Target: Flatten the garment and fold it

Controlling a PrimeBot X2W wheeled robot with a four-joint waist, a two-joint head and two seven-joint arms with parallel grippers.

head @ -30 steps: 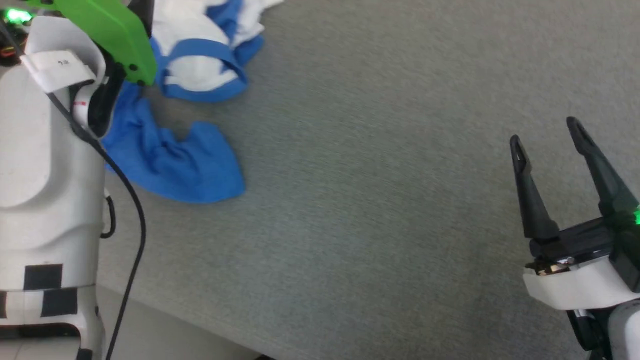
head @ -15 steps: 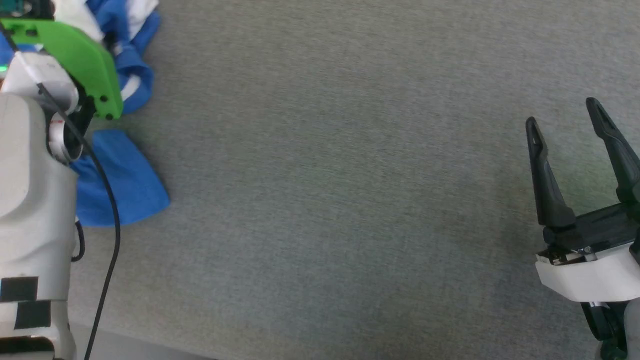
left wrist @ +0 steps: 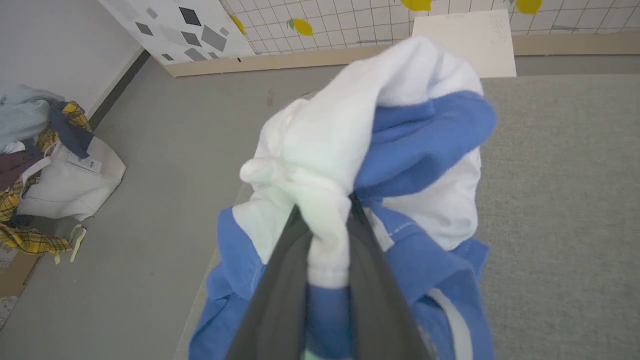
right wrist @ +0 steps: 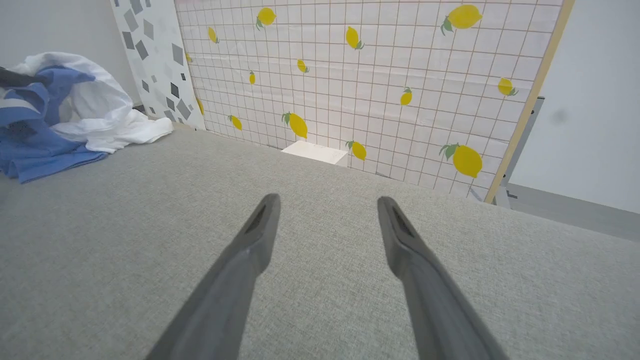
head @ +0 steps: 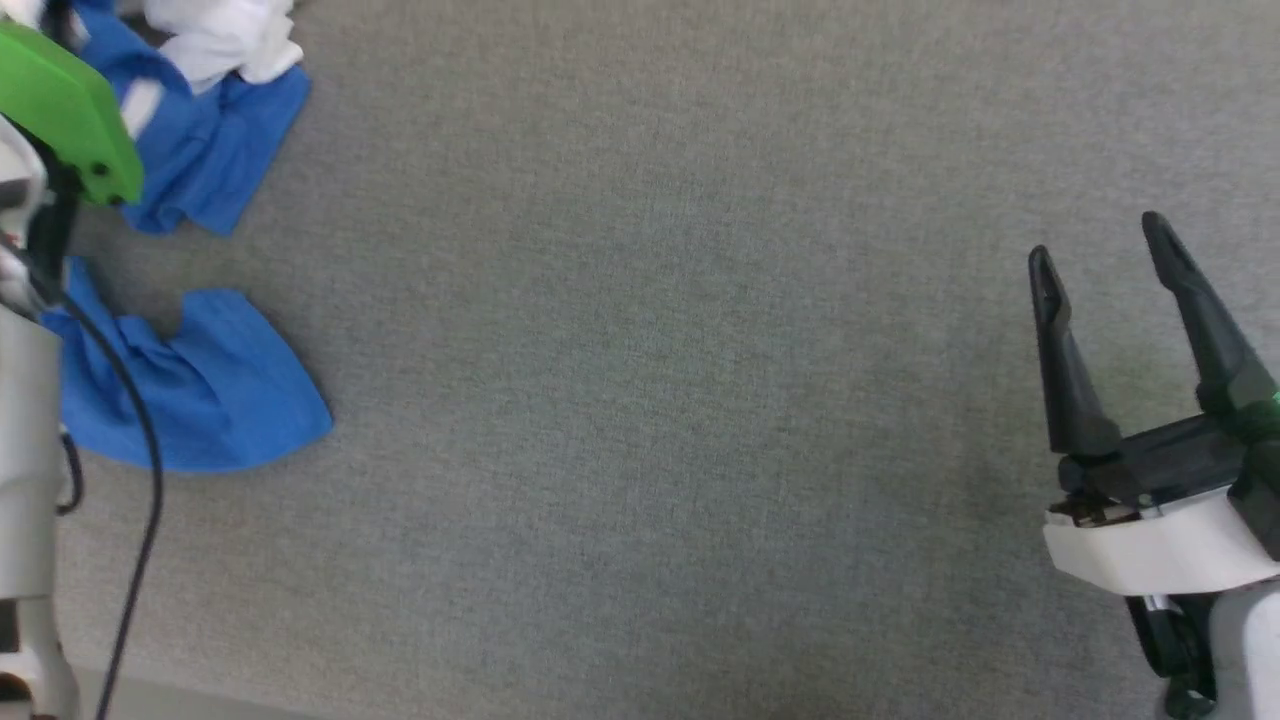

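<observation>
The garment [head: 200,150], a crumpled white shirt with bright-blue sleeves, lies bunched at the far left of the grey table [head: 650,400] in the head view, one blue sleeve [head: 200,390] spread nearer the front edge. In the left wrist view my left gripper [left wrist: 327,220] is shut on a fold of the garment [left wrist: 350,140], white cloth pinched between its dark fingers and the rest hanging in a heap. My right gripper [head: 1100,250] stands open over bare table at the right, far from the cloth. The garment [right wrist: 65,115] appears at the far left in the right wrist view, where my right gripper [right wrist: 325,205] is empty.
A lemon-patterned grid screen [right wrist: 375,75] stands behind the table with a small white box [right wrist: 315,152] at its foot. On the floor to the left a white bag with a pile of other clothes [left wrist: 40,165] sits beyond the table's edge. My pale left forearm [head: 25,450] covers the head view's left margin.
The head camera has shifted, so the whole picture slid. The bunched cloth held at the upper left changed shape, now showing more blue and a white bunch. The right gripper stays open.
</observation>
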